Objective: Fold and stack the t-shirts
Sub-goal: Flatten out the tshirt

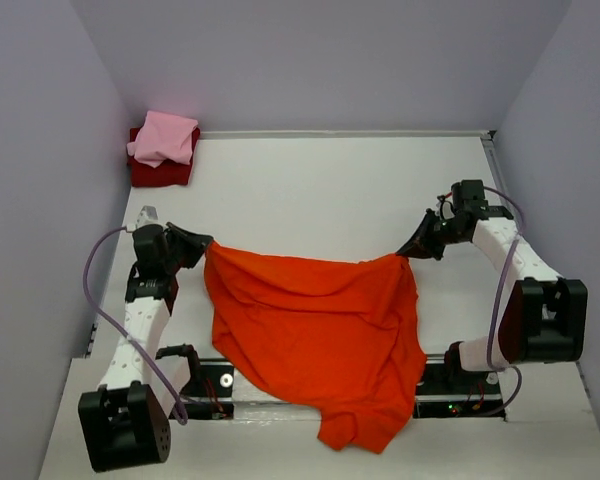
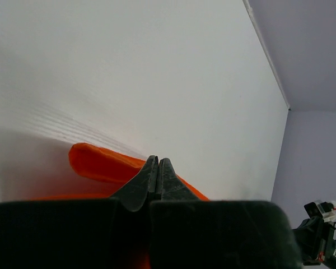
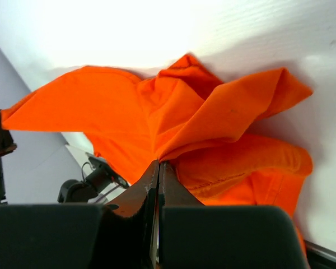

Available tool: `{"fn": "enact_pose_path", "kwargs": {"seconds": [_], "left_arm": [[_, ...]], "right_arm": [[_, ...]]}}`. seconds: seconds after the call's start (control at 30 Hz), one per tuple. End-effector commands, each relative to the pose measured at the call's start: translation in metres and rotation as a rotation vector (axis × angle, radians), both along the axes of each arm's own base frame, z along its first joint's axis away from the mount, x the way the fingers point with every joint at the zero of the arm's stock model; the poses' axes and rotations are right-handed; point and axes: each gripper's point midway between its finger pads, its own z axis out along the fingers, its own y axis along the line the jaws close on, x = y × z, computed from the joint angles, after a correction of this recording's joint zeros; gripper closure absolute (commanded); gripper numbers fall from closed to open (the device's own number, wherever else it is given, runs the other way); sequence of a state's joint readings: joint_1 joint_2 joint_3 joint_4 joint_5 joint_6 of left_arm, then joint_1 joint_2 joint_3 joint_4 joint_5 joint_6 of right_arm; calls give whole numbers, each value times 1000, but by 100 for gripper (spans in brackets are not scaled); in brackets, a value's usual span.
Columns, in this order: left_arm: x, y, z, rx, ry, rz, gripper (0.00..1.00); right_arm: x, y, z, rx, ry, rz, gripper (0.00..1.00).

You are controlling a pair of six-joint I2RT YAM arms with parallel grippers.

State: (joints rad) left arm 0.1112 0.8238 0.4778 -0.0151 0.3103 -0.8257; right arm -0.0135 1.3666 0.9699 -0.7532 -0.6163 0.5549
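Observation:
A bright orange-red t-shirt [image 1: 315, 335] hangs stretched between my two grippers, its lower part draping over the table's near edge. My left gripper [image 1: 206, 243] is shut on the shirt's left corner; the wrist view shows its jaws pressed together [image 2: 158, 161] with orange cloth [image 2: 95, 162] behind them. My right gripper [image 1: 412, 250] is shut on the right corner, its jaws [image 3: 159, 164] pinching a fold of orange cloth [image 3: 213, 117]. A light pink t-shirt [image 1: 164, 138] lies folded on a dark red t-shirt [image 1: 160, 172] in the far left corner.
The white table [image 1: 330, 190] is walled by grey panels on the left, back and right. Both arm bases and cables [image 1: 205, 385] sit at the near edge on either side of the hanging cloth.

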Motion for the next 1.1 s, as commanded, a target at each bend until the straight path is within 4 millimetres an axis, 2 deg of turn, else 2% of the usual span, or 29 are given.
{"fn": "enact_pose_path", "kwargs": {"seconds": [0.0,0.03,0.07,0.1,0.13,0.17,0.2,0.23,0.3,0.33,0.37,0.4,0.43,0.47,0.5,0.53,0.57,0.63,0.73,0.83,0.87,0.9,0.93,0.97,1.0,1.07], "left_arm": [[45,5,37,57,-191,-14,100],[52,4,35,60,-191,-19,100],[62,2,43,69,-224,-35,100],[69,3,41,72,-216,-37,100],[79,2,23,67,-164,-48,100],[92,0,33,70,-183,-61,100],[101,-7,13,49,-123,-112,100],[115,-12,26,53,-147,-150,100],[130,-17,20,36,-124,-180,100],[138,-18,3,24,-80,-190,100],[149,-19,11,23,-98,-200,100],[154,-19,10,23,-96,-202,100],[161,-18,5,24,-82,-202,100],[170,-17,15,37,-104,-205,100],[173,-16,14,36,-90,-210,100],[178,-16,8,39,-73,-218,100],[186,-17,18,49,-92,-226,100],[193,-18,21,57,-94,-243,100],[199,-18,13,65,-69,-263,100],[200,-19,-1,68,-34,-284,98],[200,-20,-4,64,-29,-292,91],[200,-21,-5,61,-27,-301,85],[200,-23,-12,62,-16,-314,74],[200,-23,-13,63,-12,-315,60],[200,-21,-15,67,-3,-309,37],[200,-19,-14,80,-3,-300,12]], "right_arm": [[46,-15,3,-98,-128,-9,100],[50,-17,-11,-106,-85,-9,100],[58,-18,-9,-113,-90,-12,100],[64,-19,-11,-119,-90,-12,100],[71,-21,-14,-134,-90,-19,100],[77,-24,-22,-146,-68,-23,100],[93,-25,-12,-153,-112,-25,100],[101,-25,-17,-158,-107,-21,100],[121,-28,-8,-174,-141,-28,100],[126,-29,-9,-176,-139,-28,100],[136,-30,-14,-180,-127,-27,100],[136,-30,-20,-181,-110,-26,100],[144,-30,-18,-180,-126,-25,100],[148,-30,-19,-182,-129,-26,100],[151,-30,-26,-182,-115,-27,100],[158,-30,-24,-180,-124,-27,100],[160,-30,-26,-179,-119,-24,100],[164,-29,-36,-175,-91,-18,100],[164,-30,-48,-176,-52,-19,100],[164,-34,-52,-201,-41,-33,88],[164,-35,-51,-211,-50,-27,71],[165,-37,-50,-224,-54,-31,60],[166,-44,-49,-267,-63,-42,50],[168,-48,-48,-289,-71,-48,39],[169,-50,-43,-303,-88,-48,29],[174,-55,-34,-332,-115,-44,28]]}}
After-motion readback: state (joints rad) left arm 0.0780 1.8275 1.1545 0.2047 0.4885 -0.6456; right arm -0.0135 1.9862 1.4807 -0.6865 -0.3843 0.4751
